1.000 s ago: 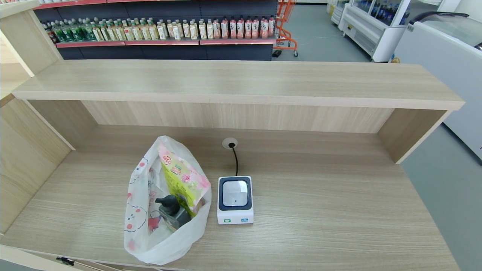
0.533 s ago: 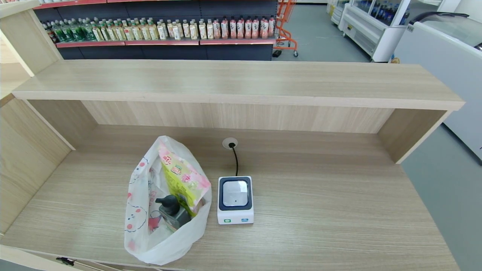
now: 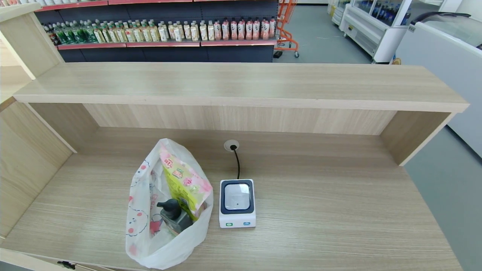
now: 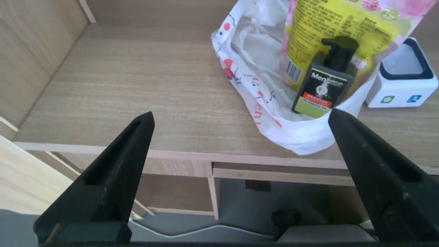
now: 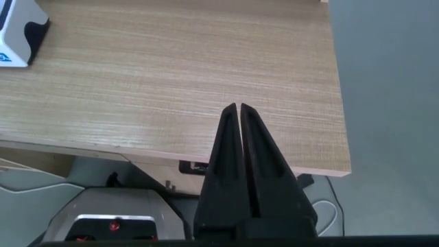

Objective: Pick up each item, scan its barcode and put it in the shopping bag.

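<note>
A white shopping bag (image 3: 150, 226) with red cartoon prints lies open on the wooden counter, left of the barcode scanner (image 3: 237, 203). Inside it are a yellow-green and pink snack pouch (image 3: 184, 180) and a dark pump bottle (image 3: 174, 217). The same bag (image 4: 257, 89), pouch (image 4: 329, 31) and bottle (image 4: 328, 75) appear in the left wrist view, ahead of my left gripper (image 4: 240, 130), which is open, held off the counter's front edge with nothing between its fingers. My right gripper (image 5: 242, 113) is shut and empty, over the counter's front right edge, with the scanner (image 5: 17, 34) farther off.
A black cable (image 3: 236, 162) runs from the scanner to a round port (image 3: 231, 145) at the back of the counter. A raised wooden ledge (image 3: 241, 82) and side panels enclose the counter. Shelves of bottles (image 3: 162, 32) and freezers (image 3: 444, 49) stand beyond.
The whole head view has shifted slightly down and to the right, so the camera moved. The bag, its contents and the scanner have kept their places on the counter.
</note>
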